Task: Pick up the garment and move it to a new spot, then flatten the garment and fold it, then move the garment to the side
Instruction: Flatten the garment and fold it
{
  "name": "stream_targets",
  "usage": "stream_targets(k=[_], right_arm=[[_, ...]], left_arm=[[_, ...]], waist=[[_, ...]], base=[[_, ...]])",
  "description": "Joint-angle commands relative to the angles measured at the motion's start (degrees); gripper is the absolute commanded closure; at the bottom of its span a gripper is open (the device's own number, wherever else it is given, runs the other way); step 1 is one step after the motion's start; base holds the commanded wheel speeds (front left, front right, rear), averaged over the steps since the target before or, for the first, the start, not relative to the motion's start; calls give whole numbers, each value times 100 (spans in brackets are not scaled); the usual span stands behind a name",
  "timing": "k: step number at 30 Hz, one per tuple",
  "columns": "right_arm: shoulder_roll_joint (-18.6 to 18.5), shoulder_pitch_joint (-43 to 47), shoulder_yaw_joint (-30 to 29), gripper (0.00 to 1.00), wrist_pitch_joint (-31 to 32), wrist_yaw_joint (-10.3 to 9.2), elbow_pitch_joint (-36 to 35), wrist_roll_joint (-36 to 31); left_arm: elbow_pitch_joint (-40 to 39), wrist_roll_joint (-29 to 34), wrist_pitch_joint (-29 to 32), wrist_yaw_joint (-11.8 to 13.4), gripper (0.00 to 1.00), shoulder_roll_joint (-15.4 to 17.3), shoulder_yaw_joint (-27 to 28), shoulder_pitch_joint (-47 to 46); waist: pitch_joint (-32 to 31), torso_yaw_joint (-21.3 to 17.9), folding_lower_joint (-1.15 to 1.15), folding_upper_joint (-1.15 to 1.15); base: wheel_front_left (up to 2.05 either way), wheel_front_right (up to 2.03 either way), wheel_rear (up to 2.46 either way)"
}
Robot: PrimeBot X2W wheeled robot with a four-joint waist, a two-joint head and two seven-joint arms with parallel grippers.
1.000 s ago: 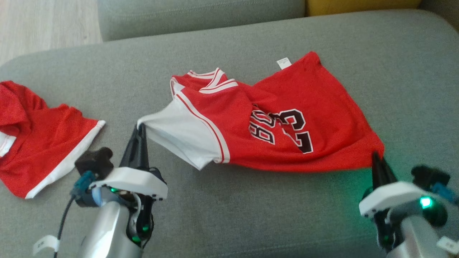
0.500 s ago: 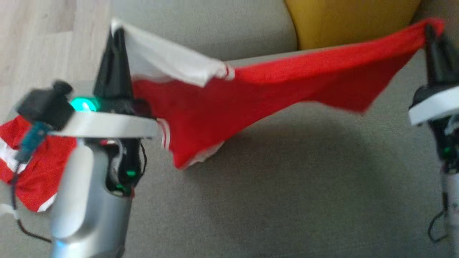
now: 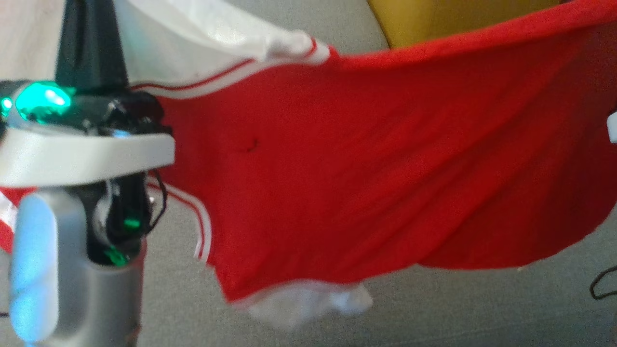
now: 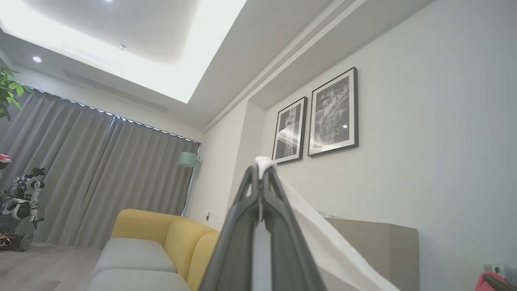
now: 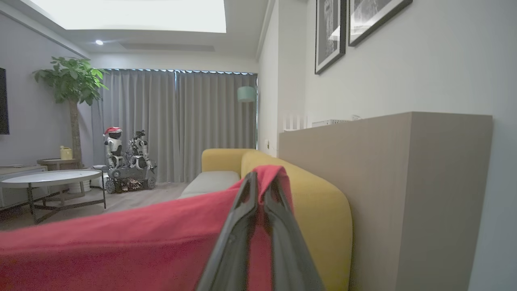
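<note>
Now the garment (image 3: 366,164) hangs spread across the frame's middle, long axis left to right, above the grey sofa seat (image 3: 458,308). The left gripper (image 4: 261,171) pinches its white corner at upper left; the right gripper (image 5: 260,178) clamps its red edge. Red jersey cloth, white-trimmed, sags between them.

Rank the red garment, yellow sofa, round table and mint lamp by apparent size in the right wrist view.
Largest to smallest:
red garment (nearness to the camera inflates it)
yellow sofa
round table
mint lamp
</note>
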Motion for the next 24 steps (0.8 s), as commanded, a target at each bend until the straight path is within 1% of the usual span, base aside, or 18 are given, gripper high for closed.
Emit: stream_targets(k=[1, 3, 5, 7, 9, 11, 14, 18, 19, 22, 24], right_arm=[[54, -349, 72, 100, 121, -5, -160, -53], [132, -502, 18, 100, 234, -5, -41, -40], [196, -749, 10, 100, 275, -5, 210, 11], [147, -1127, 62, 100, 167, -5, 593, 12], [83, -1617, 163, 100, -60, -5, 1131, 1], [52, -2228, 274, 100, -341, -5, 1736, 33], [-148, -3225, 548, 100, -908, -5, 2685, -19], [-329, -4433, 715, 100, -1756, -5, 3876, -37], [-329, -4433, 715, 100, -1756, -5, 3876, -37], [-410, -5107, 705, 100, -2444, -5, 4598, -36], [-457, -5361, 714, 100, -2811, -5, 5039, -50]], left_arm=[[-87, -27, 107, 27, 100, 197, 220, -505], [133, -68, 246, -29, 100, 244, 182, -737], [519, -149, 363, -73, 100, 265, 189, -1044], [953, -220, 431, -113, 100, 296, 249, -1492], [1481, -190, 377, -204, 100, 368, 280, -2069], [2085, -89, 262, -297, 100, 444, 272, -2747], [3033, -25, 20, -427, 100, 439, 263, -3803], [4176, 179, -493, -547, 100, 488, 237, -5041], [4176, 179, -493, -547, 100, 488, 237, -5041], [4883, 234, -835, -616, 100, 482, 243, -5682], [5238, 251, -987, -665, 100, 473, 245, -5948]], waist=[[130, -21, 0, 0], [313, -30, 0, 0], [552, -54, 0, 0], [930, -89, 0, 0], [1315, -94, 0, 0], [1705, -76, 0, 0], [2173, 4, 0, 0], [2559, 162, 0, 0], [2559, 162, 0, 0], [2732, 274, 0, 0], [2816, 347, 0, 0]], base=[[0, 0, 0], [0, 0, 0], [0, 0, 0], [0, 0, 0], [0, 0, 0], [0, 0, 0], [0, 0, 0], [0, 0, 0], [0, 0, 0], [0, 0, 0], [0, 0, 0]])
